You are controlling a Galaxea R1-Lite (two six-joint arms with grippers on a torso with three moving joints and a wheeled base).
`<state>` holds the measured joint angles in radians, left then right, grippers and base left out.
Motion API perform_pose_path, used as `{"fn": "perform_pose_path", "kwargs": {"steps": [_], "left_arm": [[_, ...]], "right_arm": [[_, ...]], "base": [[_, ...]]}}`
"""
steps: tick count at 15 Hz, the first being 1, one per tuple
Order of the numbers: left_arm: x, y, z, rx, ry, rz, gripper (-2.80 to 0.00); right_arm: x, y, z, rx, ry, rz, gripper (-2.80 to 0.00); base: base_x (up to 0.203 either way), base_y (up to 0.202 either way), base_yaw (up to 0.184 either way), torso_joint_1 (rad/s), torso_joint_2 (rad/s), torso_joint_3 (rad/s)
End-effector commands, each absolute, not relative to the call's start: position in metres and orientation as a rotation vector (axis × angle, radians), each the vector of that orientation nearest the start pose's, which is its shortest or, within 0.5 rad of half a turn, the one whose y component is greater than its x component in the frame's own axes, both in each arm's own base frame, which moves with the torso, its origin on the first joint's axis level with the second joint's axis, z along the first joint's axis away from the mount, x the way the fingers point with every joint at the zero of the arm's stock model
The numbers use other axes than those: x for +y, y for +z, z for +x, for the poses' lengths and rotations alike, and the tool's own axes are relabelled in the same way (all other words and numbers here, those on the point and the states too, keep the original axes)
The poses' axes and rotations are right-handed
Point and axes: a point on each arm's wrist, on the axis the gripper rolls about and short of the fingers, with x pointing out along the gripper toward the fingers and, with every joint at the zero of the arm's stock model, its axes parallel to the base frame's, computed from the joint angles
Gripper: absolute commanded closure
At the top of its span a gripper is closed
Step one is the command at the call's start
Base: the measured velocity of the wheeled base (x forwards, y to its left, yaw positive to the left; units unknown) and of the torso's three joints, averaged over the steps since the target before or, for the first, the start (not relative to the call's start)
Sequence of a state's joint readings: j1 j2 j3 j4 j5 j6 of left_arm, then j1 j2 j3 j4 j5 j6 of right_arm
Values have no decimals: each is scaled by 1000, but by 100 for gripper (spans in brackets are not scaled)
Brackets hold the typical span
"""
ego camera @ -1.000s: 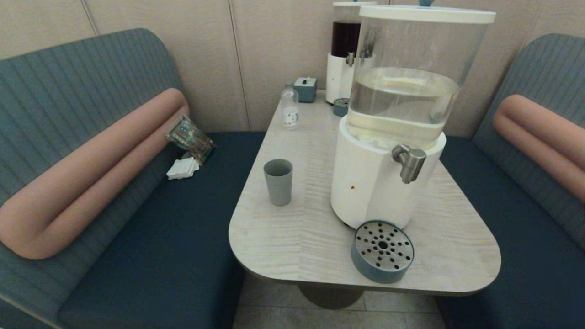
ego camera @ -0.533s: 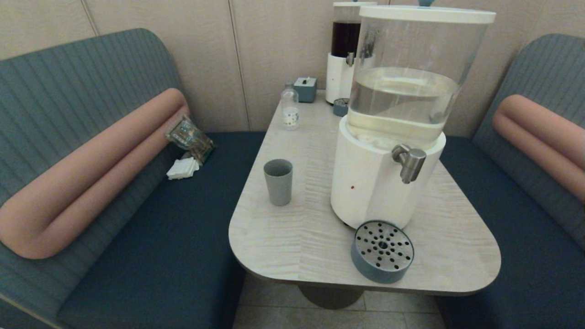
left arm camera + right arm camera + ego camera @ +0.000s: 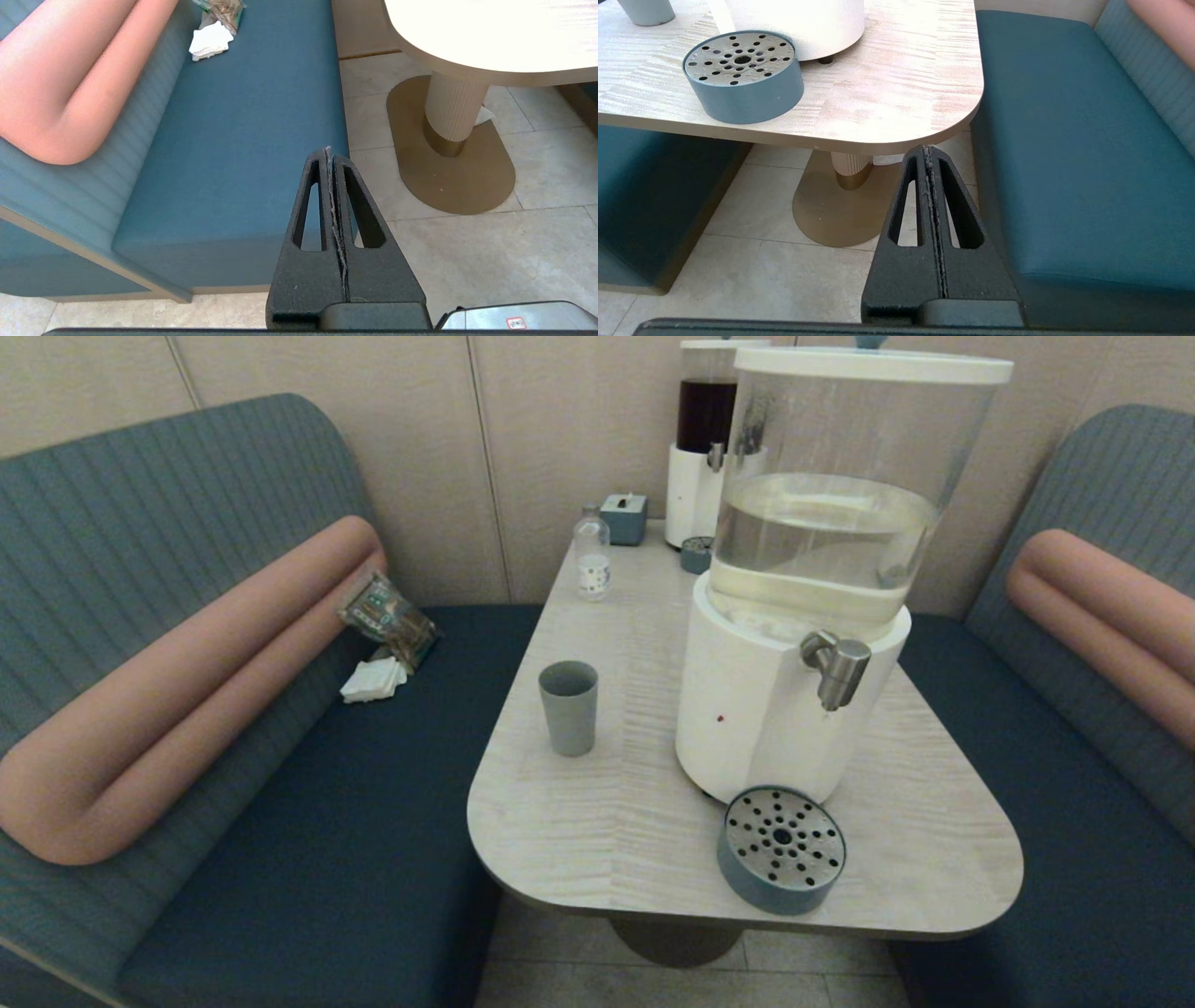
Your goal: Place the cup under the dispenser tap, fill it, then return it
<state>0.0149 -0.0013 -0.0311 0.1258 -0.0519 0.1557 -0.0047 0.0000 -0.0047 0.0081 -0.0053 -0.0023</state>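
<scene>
Grey-blue and matte, the cup (image 3: 569,707) is seen standing upright on the pale wood-grain table (image 3: 597,840), apart from the white base of the big dispenser (image 3: 761,719). Nothing has been grasped: the task is judged to be at its very first step, with the cup not yet under the dispenser tap (image 3: 837,668).

The left gripper (image 3: 330,154) is held low beside the table, over the edge of the blue bench seat (image 3: 243,140) and the tiled floor, with its two black fingers pressed together and nothing between them. The tabletop lies above and ahead of it, so the cup is out of its camera's sight. The right gripper (image 3: 928,151) is likewise closed on nothing, below the table's near corner; ahead of and above it the round drip tray (image 3: 743,77) with its perforated metal top is seen, and beyond that only the foot of the cup (image 3: 646,11) shows.

The tray stands on the table below the brushed-steel tap, just in front of the dispenser's base.

The next move is judged to call for one arm to be raised above table height, its fingers parted wider than the cup, and brought level around the tumbler's side. As the cup is light and tapered, a gentle mid-height hold would probably be needed so that it is not tipped.
</scene>
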Motion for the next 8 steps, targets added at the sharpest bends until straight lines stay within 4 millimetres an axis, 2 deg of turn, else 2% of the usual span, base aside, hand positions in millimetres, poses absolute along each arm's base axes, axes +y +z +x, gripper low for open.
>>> {"fn": "perform_pose_path", "kwargs": {"steps": [1,8], "left_arm": [[-2,71,-25,98,-45,153,0],[-2,71,-25,98,-45,153,0]], "right_arm": [[0,76,-23,5,-11,-3,0],[0,76,-23,5,-11,-2,0]], "base": [[0,0,0,0,0,0],[0,0,0,0,0,0]]}}
